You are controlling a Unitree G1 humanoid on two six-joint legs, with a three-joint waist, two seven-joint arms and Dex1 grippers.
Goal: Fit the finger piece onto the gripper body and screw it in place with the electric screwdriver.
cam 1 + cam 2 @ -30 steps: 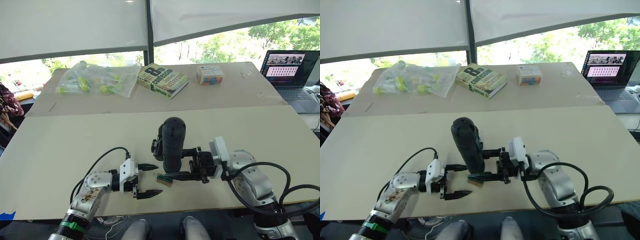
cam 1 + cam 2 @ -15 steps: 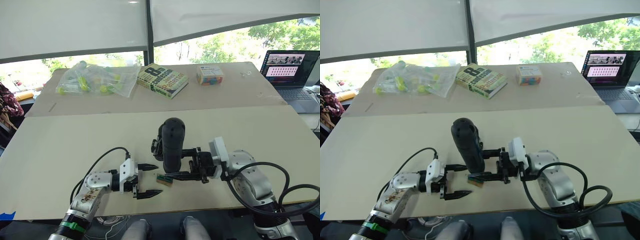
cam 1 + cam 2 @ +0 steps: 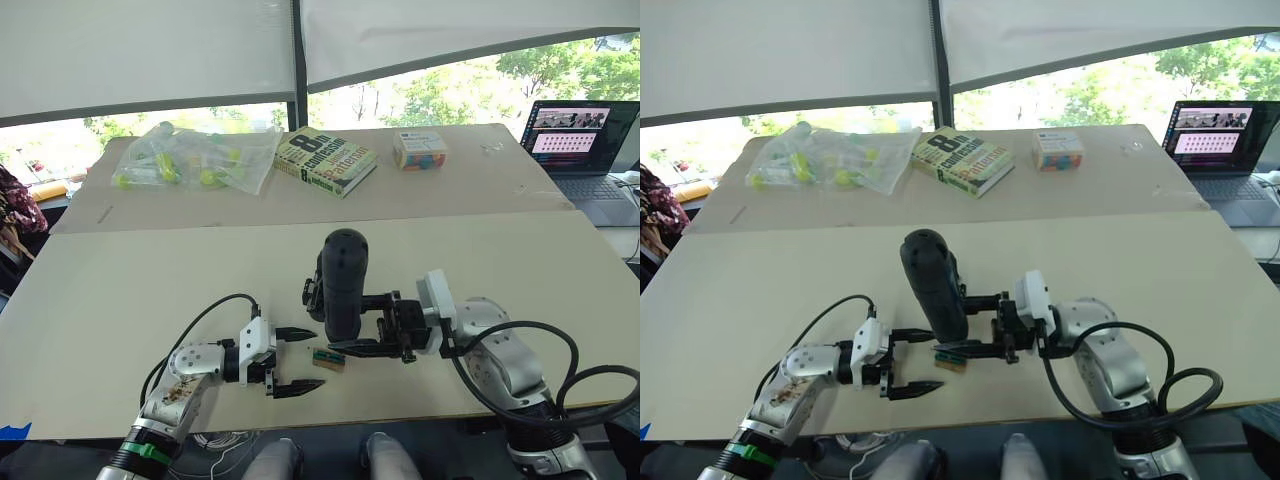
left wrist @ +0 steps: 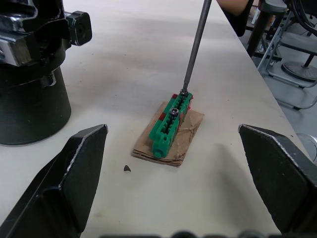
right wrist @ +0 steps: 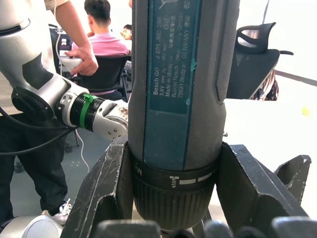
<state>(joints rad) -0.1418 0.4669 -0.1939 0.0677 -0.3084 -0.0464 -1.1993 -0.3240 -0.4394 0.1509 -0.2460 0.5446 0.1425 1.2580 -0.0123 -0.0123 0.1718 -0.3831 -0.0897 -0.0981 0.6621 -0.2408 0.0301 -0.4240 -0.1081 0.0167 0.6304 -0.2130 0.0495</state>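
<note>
My right gripper point(image 3: 352, 325) is shut on the electric screwdriver point(image 3: 343, 285), a thick black cylinder held upright over the table's front middle. Its thin metal bit point(image 4: 195, 47) slants down, and the tip rests on a small green-and-brown block point(image 4: 171, 126). The gripper body point(image 4: 29, 94), black with a round dark base, stands just behind the screwdriver point(image 5: 178, 99). Just left of the block, my left gripper point(image 3: 319, 358) is open low over the table, fingers point(image 4: 74, 173) spread to either side of it. The finger piece is out of view.
A book point(image 3: 325, 160), a clear bag of green-yellow items point(image 3: 190, 155) and a colourful box point(image 3: 420, 150) lie on the far table. A laptop point(image 3: 585, 145) sits far right. The table's front edge runs just below both grippers. People point(image 5: 106, 44) sit behind.
My right gripper has edged slightly left with the screwdriver. The left gripper and the block have not moved.
</note>
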